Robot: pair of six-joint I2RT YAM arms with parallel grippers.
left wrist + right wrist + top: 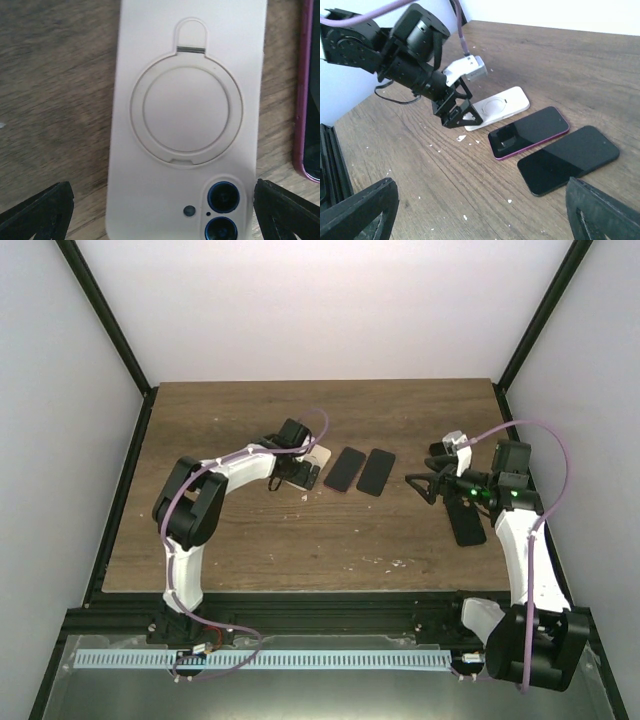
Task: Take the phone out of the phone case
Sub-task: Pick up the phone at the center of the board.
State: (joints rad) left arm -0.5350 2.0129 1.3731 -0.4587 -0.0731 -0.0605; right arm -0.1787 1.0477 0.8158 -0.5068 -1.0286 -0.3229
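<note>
We see a matt, grainy wood surface [250,540]. The cream phone case [185,105] looks smooth, matt plastic. At its three o'clock, the purple-rimmed phone [529,132] and the black phone [568,160] show glossy dark glass.

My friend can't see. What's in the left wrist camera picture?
A white cased phone lies face down on the wooden table, ring stand and camera lenses up. The left gripper is open, a finger either side of its lower end. A purple-edged phone lies alongside.
</note>
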